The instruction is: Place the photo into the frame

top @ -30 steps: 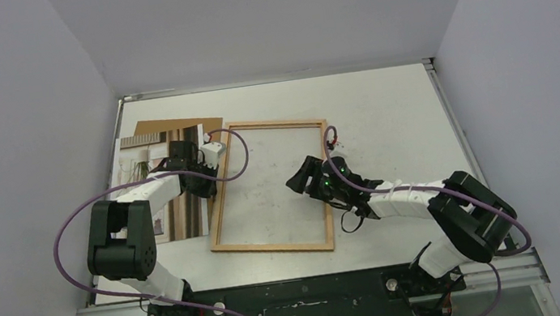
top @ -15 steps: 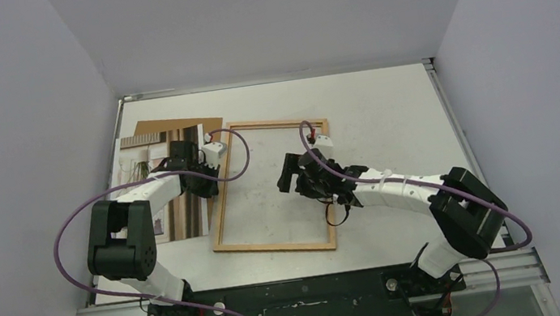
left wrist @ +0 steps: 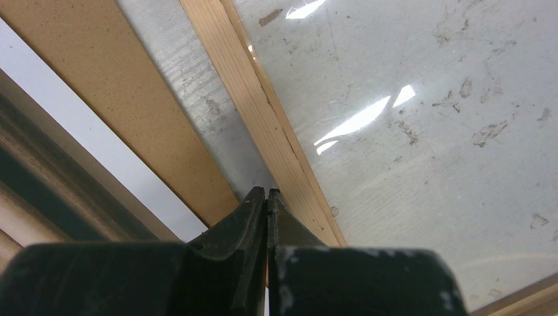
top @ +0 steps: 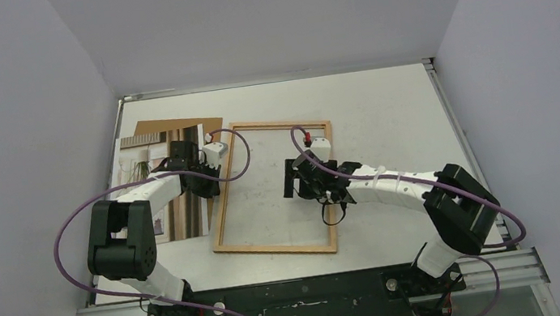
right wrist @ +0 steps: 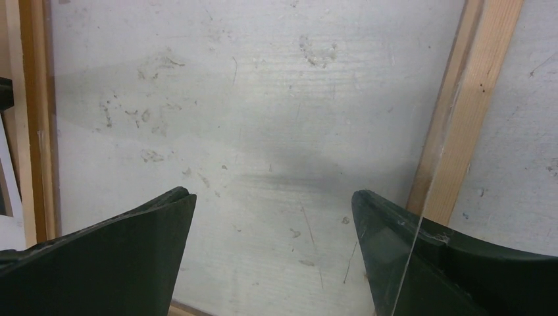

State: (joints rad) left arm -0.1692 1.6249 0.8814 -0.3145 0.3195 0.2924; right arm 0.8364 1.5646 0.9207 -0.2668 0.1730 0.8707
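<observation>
Top external view, the frame (top: 272, 249) lying flat, the photo (top: 187, 219) at its nine o'clock, left gripper (left wrist: 266, 194) pinched closed beside the frame's left rail, right gripper (right wrist: 273, 197) spread wide above the pane (right wrist: 263, 99)

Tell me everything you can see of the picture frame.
The frame lies flat on the table, slightly skewed: four narrow light wood strips around a clear, smudged pane. The photo is not in it. The shut left tool meets its left strip's outer edge; the open right tool hangs over the pane.
</observation>
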